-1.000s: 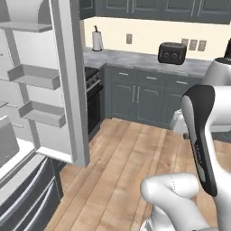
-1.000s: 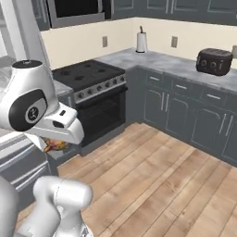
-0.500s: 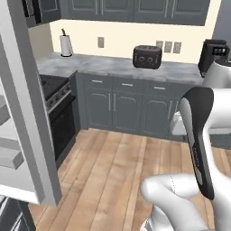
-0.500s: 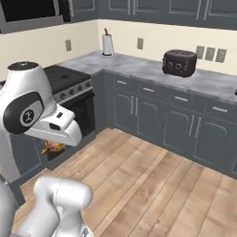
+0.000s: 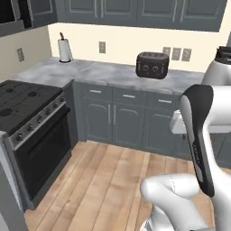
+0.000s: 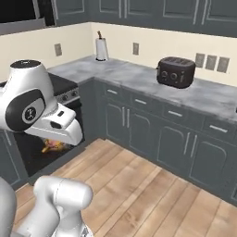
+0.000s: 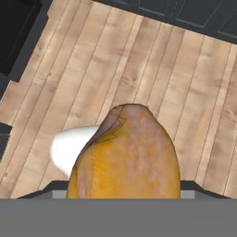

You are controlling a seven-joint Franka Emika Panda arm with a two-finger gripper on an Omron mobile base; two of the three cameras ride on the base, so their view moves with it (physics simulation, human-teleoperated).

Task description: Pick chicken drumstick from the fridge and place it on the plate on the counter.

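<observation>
Fingers clamp chicken drumstick [image 7: 127, 157] over wood floor [image 7: 152, 60]; marble counter [image 5: 103, 72] beyond.

Glossy roasted chicken drumstick [image 7: 127, 157]; matt veined marble counter [image 5: 103, 72]; wooden floor [image 5: 103, 180].

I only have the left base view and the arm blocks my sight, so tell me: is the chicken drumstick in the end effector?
Observer: Yes. In the hand view the chicken drumstick sits right at the end effector, held above the wood floor.
Operator: Where is the hand in the room?
Observer: In the right base view it hangs low, in front of the oven door of the stove.
</observation>
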